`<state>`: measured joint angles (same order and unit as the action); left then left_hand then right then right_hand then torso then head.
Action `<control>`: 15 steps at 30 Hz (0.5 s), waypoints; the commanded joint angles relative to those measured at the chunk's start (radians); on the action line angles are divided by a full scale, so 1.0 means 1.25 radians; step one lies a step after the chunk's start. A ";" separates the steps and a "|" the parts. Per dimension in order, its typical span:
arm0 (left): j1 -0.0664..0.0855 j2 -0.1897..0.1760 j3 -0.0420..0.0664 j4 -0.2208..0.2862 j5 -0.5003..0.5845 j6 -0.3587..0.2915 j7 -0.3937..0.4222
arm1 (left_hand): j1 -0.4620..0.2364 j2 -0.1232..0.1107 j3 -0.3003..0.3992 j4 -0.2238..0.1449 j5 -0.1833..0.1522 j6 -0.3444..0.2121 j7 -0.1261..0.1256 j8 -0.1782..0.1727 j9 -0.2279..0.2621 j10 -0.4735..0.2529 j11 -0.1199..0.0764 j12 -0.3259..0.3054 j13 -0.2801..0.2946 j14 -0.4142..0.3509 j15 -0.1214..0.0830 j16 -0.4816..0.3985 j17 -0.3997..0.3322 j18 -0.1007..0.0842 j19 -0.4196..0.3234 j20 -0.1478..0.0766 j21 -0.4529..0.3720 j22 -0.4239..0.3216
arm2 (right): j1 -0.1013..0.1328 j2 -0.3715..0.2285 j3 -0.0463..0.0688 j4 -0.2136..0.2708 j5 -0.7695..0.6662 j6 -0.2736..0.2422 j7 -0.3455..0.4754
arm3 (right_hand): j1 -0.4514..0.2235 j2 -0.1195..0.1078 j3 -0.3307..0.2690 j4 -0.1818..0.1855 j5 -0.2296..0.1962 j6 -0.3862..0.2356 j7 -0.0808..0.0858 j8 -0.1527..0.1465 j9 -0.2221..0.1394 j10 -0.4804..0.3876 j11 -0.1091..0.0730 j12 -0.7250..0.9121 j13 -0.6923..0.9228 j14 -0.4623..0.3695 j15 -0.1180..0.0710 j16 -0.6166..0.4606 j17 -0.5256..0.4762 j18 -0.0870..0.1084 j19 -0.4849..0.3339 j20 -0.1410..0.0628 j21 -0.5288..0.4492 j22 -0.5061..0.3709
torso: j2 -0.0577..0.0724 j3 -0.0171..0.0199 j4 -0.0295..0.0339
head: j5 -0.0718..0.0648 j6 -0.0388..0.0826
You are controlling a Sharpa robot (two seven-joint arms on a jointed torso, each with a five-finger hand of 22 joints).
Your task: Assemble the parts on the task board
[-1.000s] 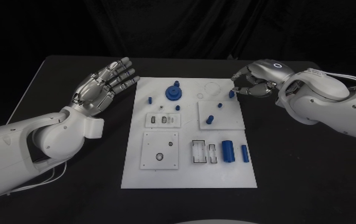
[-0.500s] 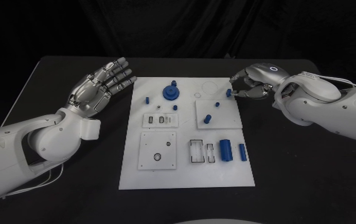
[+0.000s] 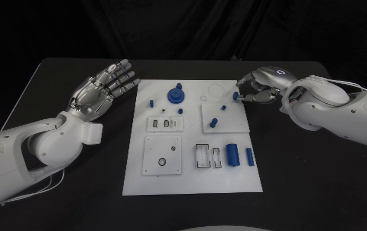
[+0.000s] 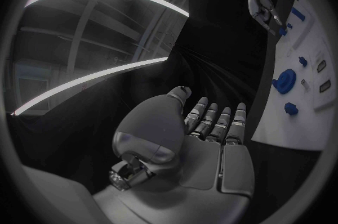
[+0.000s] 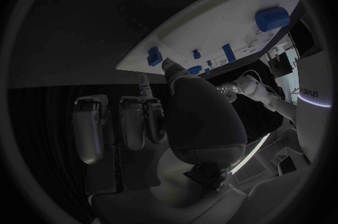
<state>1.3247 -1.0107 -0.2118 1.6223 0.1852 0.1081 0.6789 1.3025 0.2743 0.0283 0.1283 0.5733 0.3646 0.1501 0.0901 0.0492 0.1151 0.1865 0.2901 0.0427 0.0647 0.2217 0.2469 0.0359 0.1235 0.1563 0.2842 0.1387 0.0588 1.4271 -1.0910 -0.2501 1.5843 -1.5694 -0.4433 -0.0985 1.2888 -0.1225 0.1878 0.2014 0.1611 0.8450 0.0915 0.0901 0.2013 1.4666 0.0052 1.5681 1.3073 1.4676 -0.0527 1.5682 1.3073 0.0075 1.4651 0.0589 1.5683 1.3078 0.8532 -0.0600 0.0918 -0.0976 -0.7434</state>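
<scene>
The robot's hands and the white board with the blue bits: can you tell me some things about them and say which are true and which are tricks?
1. The left hand is open, beside the task board, holding nothing. True.
2. The right hand is in the middle of the board. False: it is at the board's far right edge, fingers curled by a small blue part.
3. A round blue gear sits on the far part of the board. True.
4. The two blue cylinders lie at the board's left edge. False: they lie on its near right part.
5. The left hand touches the gear. False: it is off the board.
</scene>
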 commanded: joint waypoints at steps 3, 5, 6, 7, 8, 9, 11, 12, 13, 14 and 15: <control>-0.002 0.002 0.001 -0.001 -0.001 0.016 0.021 | -0.007 0.002 0.003 0.001 0.005 0.001 0.020 0.003 0.001 0.001 0.004 0.005 0.001 0.000 0.006 0.002 0.001 0.007 0.001 0.005 0.003 0.001 | -0.003 0.004 0.000 -0.003 -0.001 -0.008 -0.012 | 0.013 -0.001 -0.001 0.004 -0.004 0.002 0.002 -0.001 0.000 0.083 0.000 0.002 0.211 0.083 -0.001 0.002 0.211 -0.006 0.085 -0.001 0.002 0.210 | 0.000 -0.0002 0.0014 | -0.001 -0.001; -0.002 0.002 0.001 -0.001 -0.001 0.016 0.021 | -0.007 0.002 0.003 0.001 0.005 0.001 0.020 0.003 0.001 0.001 0.004 0.005 0.001 0.000 0.006 0.002 0.001 0.007 0.001 0.005 0.003 0.001 | -0.004 0.007 0.000 -0.005 -0.001 -0.009 -0.013 | 0.019 -0.001 -0.001 0.004 -0.001 0.004 0.002 0.000 0.001 0.083 0.000 0.002 0.211 0.083 0.000 0.002 0.211 -0.006 0.085 -0.001 0.002 0.210 | 0.000 -0.0002 0.0009 | -0.001 -0.001; -0.002 0.002 0.001 -0.002 -0.001 0.016 0.021 | -0.007 0.002 0.003 0.001 0.005 0.001 0.020 0.003 0.001 0.001 0.004 0.005 0.001 0.000 0.006 0.002 0.001 0.007 0.001 0.005 0.003 0.001 | -0.004 0.008 0.000 -0.006 -0.001 -0.010 -0.013 | 0.022 0.000 -0.001 0.004 0.001 0.004 0.003 0.001 0.001 0.083 0.001 0.002 0.211 0.083 0.000 0.002 0.211 -0.006 0.085 0.000 0.002 0.210 | 0.000 0.0000 0.0005 | 0.000 0.000; -0.002 0.002 0.001 -0.002 -0.001 0.016 0.021 | -0.007 0.002 0.003 0.001 0.005 0.001 0.020 0.003 0.001 0.001 0.004 0.005 0.001 0.000 0.006 0.002 0.001 0.007 0.001 0.005 0.003 0.001 | -0.005 0.009 0.000 -0.007 -0.001 -0.010 -0.013 | 0.029 0.000 -0.002 0.005 0.011 0.005 0.004 0.002 0.001 0.083 0.002 0.002 0.211 0.083 0.001 0.002 0.211 -0.006 0.085 0.000 0.002 0.210 | 0.000 0.0001 0.0000 | 0.000 0.000; -0.002 0.002 0.001 -0.002 -0.001 0.017 0.020 | -0.008 0.002 0.005 0.001 0.005 -0.001 0.021 0.003 0.000 0.001 0.005 0.005 0.001 0.000 0.006 0.003 0.001 0.006 0.001 0.005 0.004 0.001 | -0.005 0.010 0.000 -0.008 -0.001 -0.010 -0.013 | 0.031 0.000 -0.002 0.005 0.013 0.006 0.004 0.002 0.002 0.083 0.002 0.002 0.211 0.083 0.001 0.002 0.211 -0.006 0.085 0.000 0.002 0.210 | 0.000 0.0002 -0.0001 | 0.001 0.000; -0.002 0.002 0.001 -0.002 -0.001 0.017 0.020 | -0.008 0.002 0.005 0.001 0.005 -0.001 0.021 0.003 0.000 0.001 0.005 0.005 0.001 0.000 0.006 0.003 0.001 0.006 0.001 0.005 0.004 0.001 | -0.005 0.012 0.000 -0.010 -0.001 -0.010 -0.014 | 0.036 0.000 -0.002 0.005 0.019 0.007 0.004 0.003 0.002 0.083 0.002 0.002 0.211 0.083 0.001 0.002 0.211 -0.006 0.085 0.001 0.002 0.210 | 0.000 0.0003 -0.0006 | 0.002 -0.001; -0.002 0.003 0.001 -0.003 -0.001 0.018 0.020 | -0.008 0.002 0.005 0.001 0.005 -0.001 0.021 0.003 0.000 0.001 0.005 0.005 0.001 0.000 0.006 0.003 0.001 0.006 0.001 0.005 0.004 0.001 | -0.006 0.015 0.000 -0.011 -0.001 -0.009 -0.016 | 0.040 0.000 -0.002 0.004 0.026 0.008 0.004 0.003 0.002 0.083 0.002 0.002 0.211 0.083 0.001 0.002 0.211 -0.006 0.085 0.001 0.002 0.210 | 0.000 0.0004 -0.0011 | 0.003 -0.002; -0.002 0.003 0.001 -0.003 -0.001 0.018 0.020 | -0.008 0.002 0.005 0.001 0.005 -0.001 0.021 0.003 0.000 0.001 0.005 0.005 0.001 0.000 0.006 0.003 0.001 0.006 0.001 0.005 0.004 0.001 | -0.007 0.016 0.000 -0.012 -0.001 -0.009 -0.017 | 0.043 0.001 -0.002 0.004 0.030 0.008 0.004 0.004 0.003 0.083 0.002 0.002 0.211 0.083 0.001 0.002 0.211 -0.006 0.085 0.001 0.002 0.210 | 0.000 0.0004 -0.0011 | 0.003 -0.003; -0.003 0.003 0.001 -0.003 -0.001 0.018 0.020 | -0.008 0.002 0.005 0.001 0.005 -0.001 0.021 0.003 0.000 0.001 0.005 0.005 0.001 0.000 0.006 0.003 0.001 0.006 0.001 0.005 0.004 0.001 | -0.007 0.017 0.000 -0.013 -0.001 -0.009 -0.018 | 0.049 0.001 -0.002 0.003 0.039 0.007 0.005 0.004 0.003 0.083 0.003 0.002 0.211 0.083 0.002 0.002 0.211 -0.006 0.085 0.001 0.002 0.210 | 0.000 0.0003 -0.0006 | 0.003 -0.003; -0.003 0.003 0.001 -0.003 -0.001 0.019 0.020 | -0.008 0.002 0.005 0.001 0.005 -0.001 0.021 0.003 0.000 0.001 0.005 0.005 0.001 0.000 0.006 0.003 0.001 0.006 0.001 0.005 0.004 0.001 | -0.008 0.018 0.000 -0.014 -0.001 -0.008 -0.019 | 0.050 0.001 -0.002 0.003 0.041 0.008 0.005 0.004 0.003 0.083 0.003 0.002 0.211 0.083 0.002 0.002 0.211 -0.006 0.085 0.001 0.002 0.210 | 0.000 0.0004 -0.0008 | 0.003 -0.003; -0.003 0.003 0.001 -0.003 -0.001 0.019 0.019 | -0.008 0.002 0.005 0.001 0.005 -0.001 0.021 0.003 0.000 0.001 0.005 0.005 0.001 0.000 0.006 0.003 0.001 0.006 0.001 0.005 0.004 0.001 | -0.009 0.019 0.000 -0.014 -0.001 -0.008 -0.020 | 0.054 0.001 -0.002 0.001 0.046 0.008 0.006 0.004 0.003 0.083 0.003 0.002 0.211 0.083 0.002 0.002 0.211 -0.006 0.085 0.002 0.002 0.210 | 0.000 0.0003 -0.0006 | 0.003 -0.004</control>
<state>1.3233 -1.0090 -0.2121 1.6180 0.1856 0.1127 0.6789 1.3025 0.2743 0.0282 0.1283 0.5732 0.3646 0.1501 0.0900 0.0492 0.1150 0.1865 0.2901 0.0427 0.0647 0.2217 0.2469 0.0359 0.1235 0.1563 0.2842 0.1387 0.0586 1.4193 -1.0674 -0.2500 1.5675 -1.5684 -0.4433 -0.1003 1.3439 -0.1198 0.1878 0.2014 0.2157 0.8486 0.0952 0.0901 0.2034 1.4666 0.0052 1.5681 1.3074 1.4675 -0.0527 1.5682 1.3073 0.0077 1.4651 0.0590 1.5683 1.3077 0.8530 -0.0599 0.0913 -0.0942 -0.7470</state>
